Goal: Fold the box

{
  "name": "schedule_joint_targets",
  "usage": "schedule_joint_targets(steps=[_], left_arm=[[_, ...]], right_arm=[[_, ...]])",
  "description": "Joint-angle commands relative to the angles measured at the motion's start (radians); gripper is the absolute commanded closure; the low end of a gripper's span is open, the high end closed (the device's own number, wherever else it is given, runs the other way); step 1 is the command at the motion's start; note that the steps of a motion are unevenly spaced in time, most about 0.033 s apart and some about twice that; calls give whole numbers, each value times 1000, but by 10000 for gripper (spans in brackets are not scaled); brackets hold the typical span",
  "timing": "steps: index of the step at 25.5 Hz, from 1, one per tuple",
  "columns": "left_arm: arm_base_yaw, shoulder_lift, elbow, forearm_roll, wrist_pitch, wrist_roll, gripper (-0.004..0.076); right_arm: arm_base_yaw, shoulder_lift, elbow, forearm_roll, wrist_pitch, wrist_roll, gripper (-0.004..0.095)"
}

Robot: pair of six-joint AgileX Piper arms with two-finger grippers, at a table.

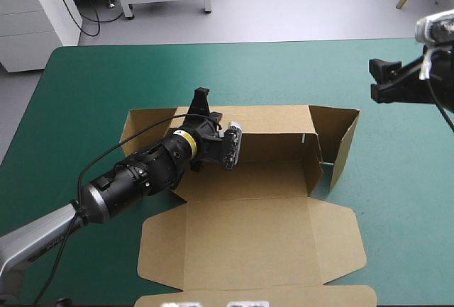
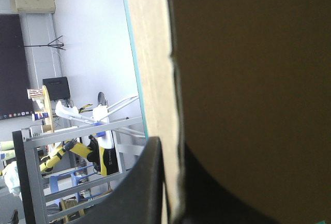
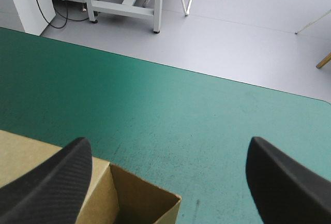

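Now left gripper [image 1: 201, 105] nips box [image 1: 248, 239] wall between its fingers, likely standing it upright; right gripper [image 1: 386, 80] spread wide, empty, box corner just below.

1 brown box [image 1: 248, 229] on teal-green tbl [image 1: 106, 80]

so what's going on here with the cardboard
A two-armed robot is partway through folding a brown box on the teal-green table. The left gripper is shut on its raised far wall. The right gripper hangs open off to the right, touching nothing. The lid lies flat toward the near edge.
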Motion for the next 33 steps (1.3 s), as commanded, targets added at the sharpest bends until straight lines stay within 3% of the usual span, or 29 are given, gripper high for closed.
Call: schedule_joint_targets(steps=[1, 15, 19, 24, 33], left_arm=[[-21, -9, 2, -58, 13, -5, 734], [-21, -9, 2, -58, 13, -17, 734], [-21, -9, 2, -58, 15, -22, 734], [-21, -9, 2, -58, 21, -29, 734], [-21, -9, 2, -84, 23, -28, 734]], right_arm=[[4, 98, -92, 0, -77, 13, 152], [2, 500, -228, 5, -54, 22, 152], [2, 592, -228, 6, 24, 22, 153], [2, 652, -228, -1, 187, 20, 157], [2, 574, -79, 42, 187, 18, 157]])
